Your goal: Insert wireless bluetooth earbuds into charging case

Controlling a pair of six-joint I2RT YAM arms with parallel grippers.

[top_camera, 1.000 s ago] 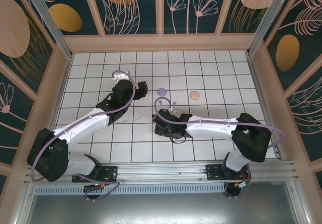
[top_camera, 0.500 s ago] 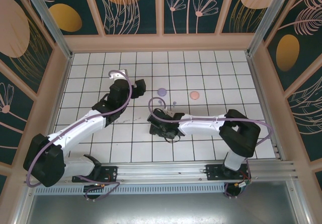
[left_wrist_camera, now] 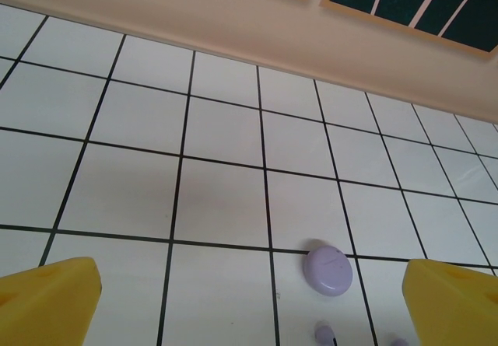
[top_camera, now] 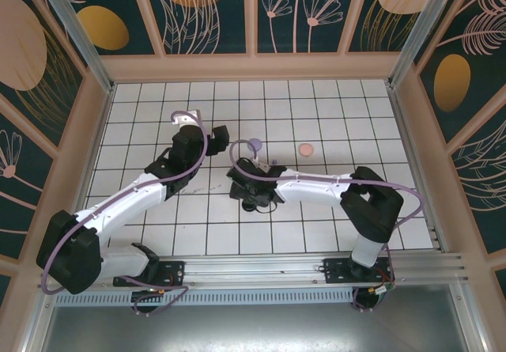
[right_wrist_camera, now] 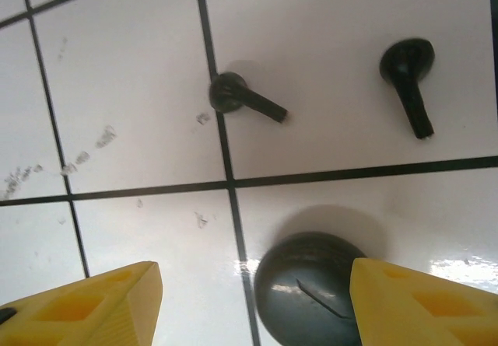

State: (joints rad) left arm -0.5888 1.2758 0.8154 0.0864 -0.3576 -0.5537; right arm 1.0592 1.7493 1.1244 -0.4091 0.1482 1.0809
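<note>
Two black wireless bluetooth earbuds (right_wrist_camera: pixel 243 97) (right_wrist_camera: pixel 408 74) lie on the white tiles just ahead of my right gripper (right_wrist_camera: pixel 253 307). It stands open, low over the table. The round black charging case (right_wrist_camera: pixel 311 288) lies between its yellow fingers, close against the right one and well apart from the left. My left gripper (left_wrist_camera: pixel 249 315) is wide open with nothing in it. A round lilac case (left_wrist_camera: pixel 328 269) lies just ahead of it, with two lilac earbuds (left_wrist_camera: pixel 324 332) (left_wrist_camera: pixel 397 343) at the bottom edge. In the top view both grippers (top_camera: pixel 221 137) (top_camera: pixel 243 186) are near mid-table.
A lilac case (top_camera: pixel 254 145) and a pink case (top_camera: pixel 306 149) lie on the tiled table (top_camera: pixel 356 115) beyond the grippers. Tan walls enclose the table on three sides. Scuff marks (right_wrist_camera: pixel 85 148) dot the tiles left of the black earbuds.
My right arm has swung left and a little farther from its base, bringing its gripper closer to the left one. The left arm shifted slightly at first, then held still.
</note>
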